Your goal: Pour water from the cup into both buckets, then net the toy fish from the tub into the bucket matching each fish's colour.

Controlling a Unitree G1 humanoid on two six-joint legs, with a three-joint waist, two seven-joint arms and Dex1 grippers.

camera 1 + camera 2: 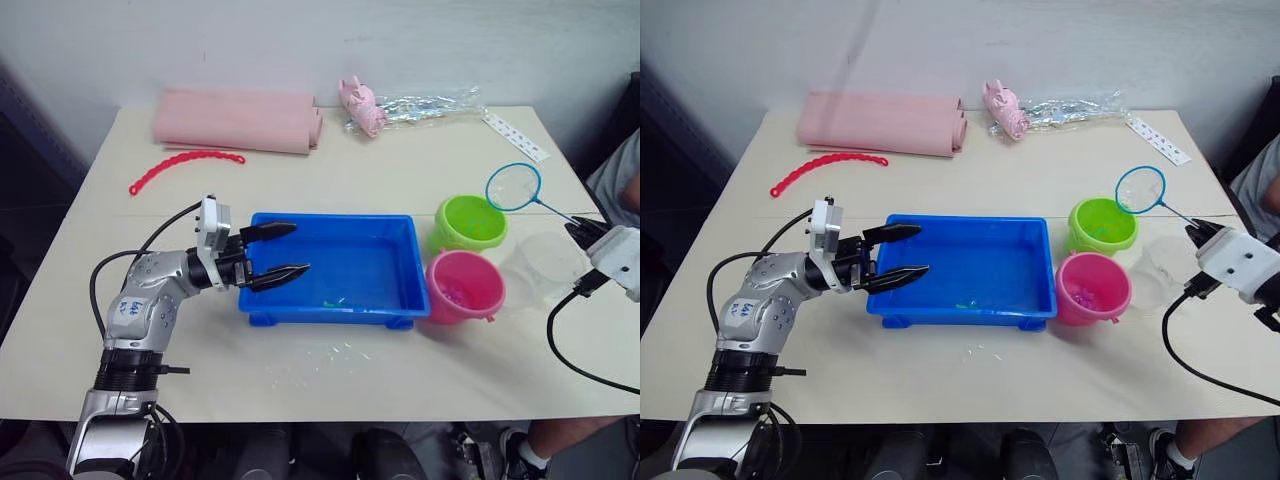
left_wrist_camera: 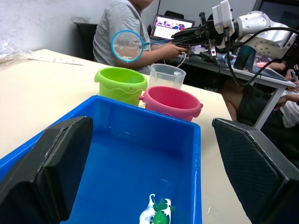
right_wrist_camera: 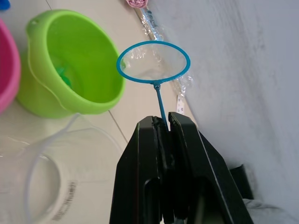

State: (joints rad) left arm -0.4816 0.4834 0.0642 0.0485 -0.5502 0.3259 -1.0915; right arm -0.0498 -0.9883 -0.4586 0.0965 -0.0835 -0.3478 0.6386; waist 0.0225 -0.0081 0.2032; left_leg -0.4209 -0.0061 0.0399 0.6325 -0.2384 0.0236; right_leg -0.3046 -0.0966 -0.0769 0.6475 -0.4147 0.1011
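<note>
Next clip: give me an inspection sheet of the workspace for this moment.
Surface: beige table, wet specks in front of the tub.
Job's things: blue tub with green fish; green bucket behind pink bucket; cup to their right; net held in the air near the green bucket.
Clutter: pink cloth, red bead chain, plastic wrap, paper strip.
Grippers: left gripper open at the tub's left end; right gripper shut on the net's handle.
Cables: black cable off the right wrist.
Surroundings: seated person, laptop.

Office or lab: laptop (image 2: 174, 27), seated person (image 2: 122, 28), desks.
</note>
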